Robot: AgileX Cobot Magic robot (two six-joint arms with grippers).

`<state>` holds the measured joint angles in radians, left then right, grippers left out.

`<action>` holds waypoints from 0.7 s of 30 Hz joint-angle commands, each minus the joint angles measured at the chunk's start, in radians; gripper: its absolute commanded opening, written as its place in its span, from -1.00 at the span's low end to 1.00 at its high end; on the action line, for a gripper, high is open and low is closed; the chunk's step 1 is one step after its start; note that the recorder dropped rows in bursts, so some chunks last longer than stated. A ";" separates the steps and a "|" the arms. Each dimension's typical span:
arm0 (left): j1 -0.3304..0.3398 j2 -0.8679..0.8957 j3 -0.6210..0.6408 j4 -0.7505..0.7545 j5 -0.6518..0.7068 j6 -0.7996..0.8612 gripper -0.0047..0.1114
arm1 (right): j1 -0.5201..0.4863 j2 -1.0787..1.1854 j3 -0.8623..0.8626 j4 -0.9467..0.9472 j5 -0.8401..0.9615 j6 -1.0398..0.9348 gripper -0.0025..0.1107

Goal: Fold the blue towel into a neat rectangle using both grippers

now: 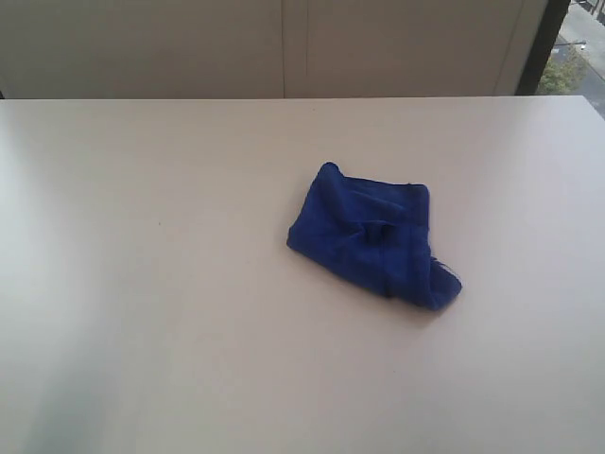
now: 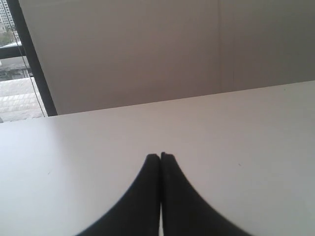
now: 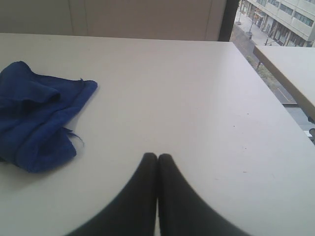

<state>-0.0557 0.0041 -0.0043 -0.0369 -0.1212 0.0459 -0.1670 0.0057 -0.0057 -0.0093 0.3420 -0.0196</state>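
Note:
The blue towel (image 1: 371, 233) lies crumpled in a loose heap on the white table, right of centre in the exterior view. Neither arm shows in that view. In the right wrist view the blue towel (image 3: 37, 113) lies off to one side of my right gripper (image 3: 157, 156), well apart from it. That gripper's two black fingers are pressed together with nothing between them. My left gripper (image 2: 160, 156) is shut too, empty, over bare table, and the towel is out of its view.
The white table (image 1: 151, 284) runs to a pale wall at the back. A window with buildings outside (image 3: 280, 19) lies past the table's right edge, and a second tabletop (image 3: 290, 64) stands beyond a gap there.

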 commanded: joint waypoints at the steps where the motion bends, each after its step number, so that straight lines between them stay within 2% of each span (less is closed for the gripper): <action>1: 0.003 -0.004 0.004 -0.007 -0.007 0.002 -0.92 | -0.002 -0.006 0.006 -0.007 -0.008 0.001 -0.96; 6: 0.003 -0.004 0.004 -0.007 0.006 0.000 -0.92 | -0.002 -0.006 0.006 -0.007 -0.008 0.001 -0.96; 12: 0.003 -0.004 0.004 -0.013 0.021 -0.080 -0.92 | -0.002 -0.006 0.006 -0.007 -0.008 0.001 -0.96; 16: 0.003 0.086 -0.090 -0.013 0.121 -0.096 -0.92 | -0.002 -0.006 0.006 -0.007 -0.008 0.001 -0.96; 18: 0.003 0.202 -0.204 -0.013 0.213 -0.096 -0.92 | -0.002 -0.006 0.006 -0.007 -0.008 0.001 -0.96; 21: 0.003 0.341 -0.302 -0.013 0.309 -0.094 -0.92 | -0.002 -0.006 0.006 -0.007 -0.008 0.001 -0.96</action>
<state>-0.0557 0.2635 -0.2447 -0.0404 0.1188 -0.0434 -0.1670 0.0057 -0.0057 -0.0093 0.3420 -0.0196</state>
